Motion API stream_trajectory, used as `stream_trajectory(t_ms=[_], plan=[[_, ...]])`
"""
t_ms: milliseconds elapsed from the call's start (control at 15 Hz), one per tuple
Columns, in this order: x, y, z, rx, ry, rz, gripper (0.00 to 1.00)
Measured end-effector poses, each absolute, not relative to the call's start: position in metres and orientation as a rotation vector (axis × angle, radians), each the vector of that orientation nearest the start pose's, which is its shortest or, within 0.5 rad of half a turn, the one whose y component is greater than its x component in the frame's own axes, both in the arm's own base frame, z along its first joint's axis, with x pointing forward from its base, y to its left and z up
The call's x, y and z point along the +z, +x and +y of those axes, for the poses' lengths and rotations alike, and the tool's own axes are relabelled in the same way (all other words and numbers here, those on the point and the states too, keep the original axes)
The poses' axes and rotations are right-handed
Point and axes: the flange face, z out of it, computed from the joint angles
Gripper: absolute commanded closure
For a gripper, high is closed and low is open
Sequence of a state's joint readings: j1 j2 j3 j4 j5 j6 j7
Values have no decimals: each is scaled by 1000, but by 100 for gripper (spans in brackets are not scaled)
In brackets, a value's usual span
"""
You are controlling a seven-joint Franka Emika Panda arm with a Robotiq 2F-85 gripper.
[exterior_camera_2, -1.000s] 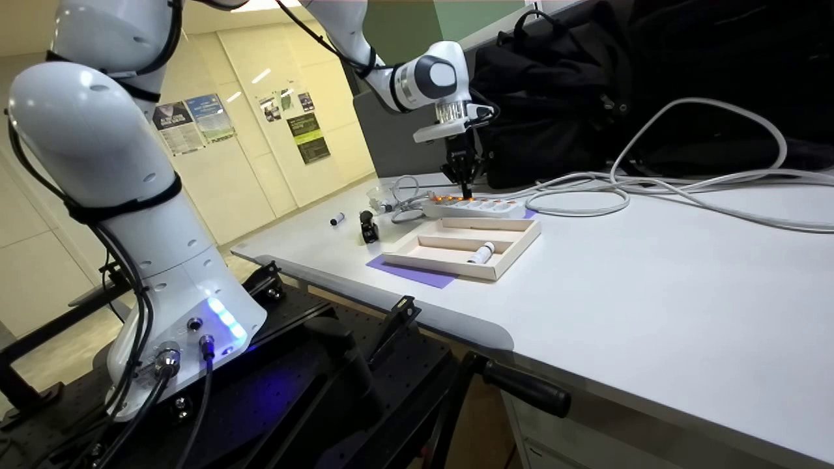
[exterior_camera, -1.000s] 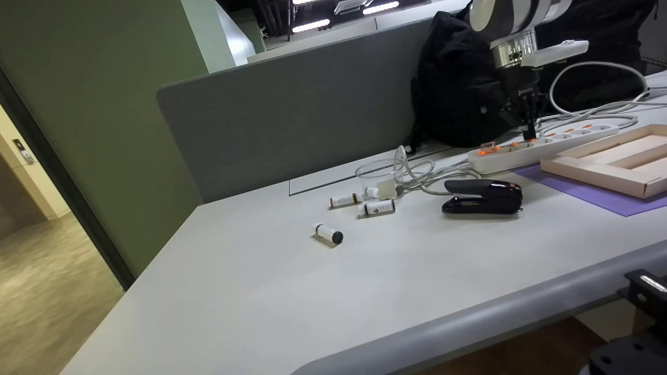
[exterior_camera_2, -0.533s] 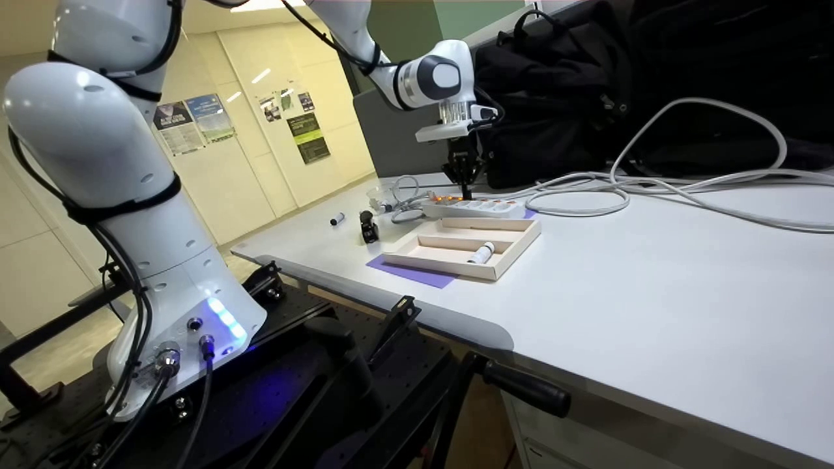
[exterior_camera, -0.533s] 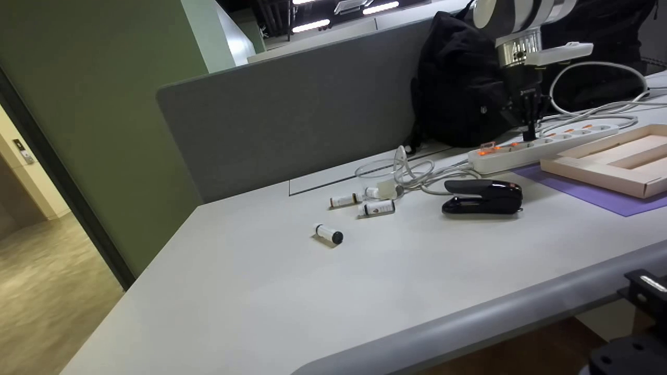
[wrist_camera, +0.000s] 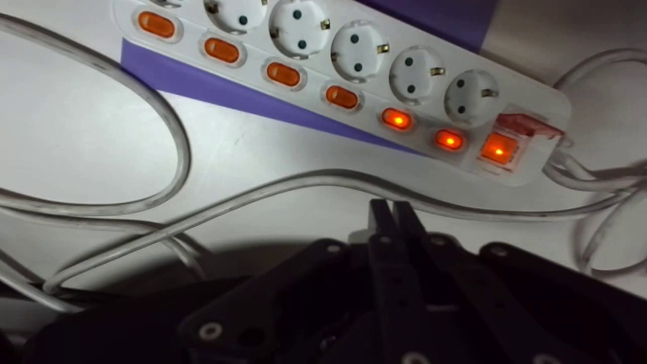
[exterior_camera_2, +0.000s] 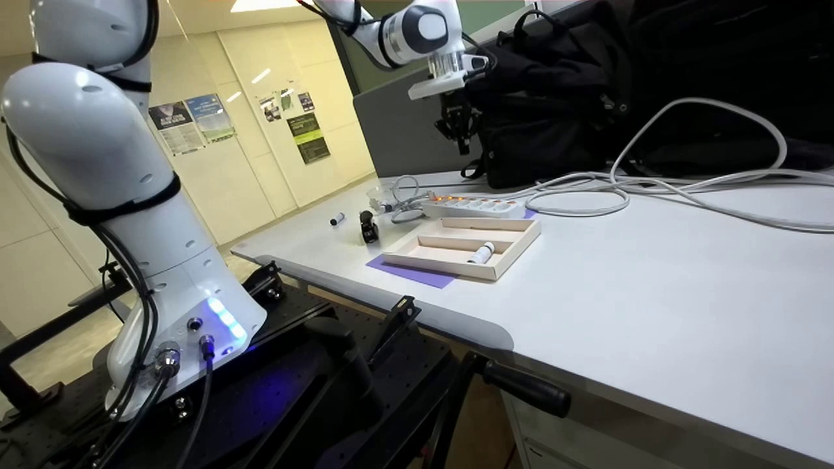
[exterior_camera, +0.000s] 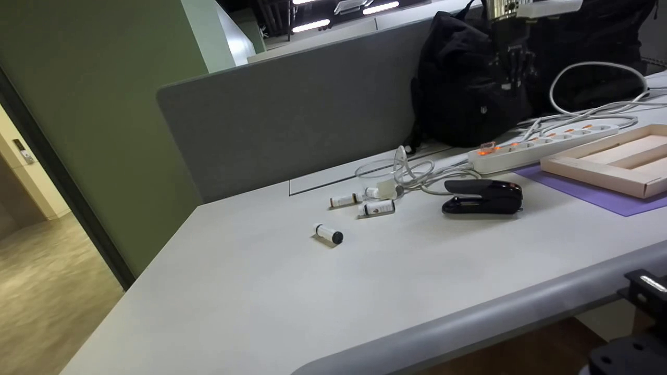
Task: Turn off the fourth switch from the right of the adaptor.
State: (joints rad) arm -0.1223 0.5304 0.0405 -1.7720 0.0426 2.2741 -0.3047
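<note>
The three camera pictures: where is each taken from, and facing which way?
In an exterior view: above the table, facing the grey partition; the arm's lower end shows.
In an exterior view: near the robot's base, looking over the tray toward black bags; much of the arm shows.
Wrist view: on the wrist, facing down at the adaptor; the fingers show at the bottom.
Both exterior views share the adaptor, tray and bags.
</note>
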Motion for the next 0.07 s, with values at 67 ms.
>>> stream_trajectory(t_ms=[67], plan=[[277, 653, -55, 32, -3068, -309, 79]])
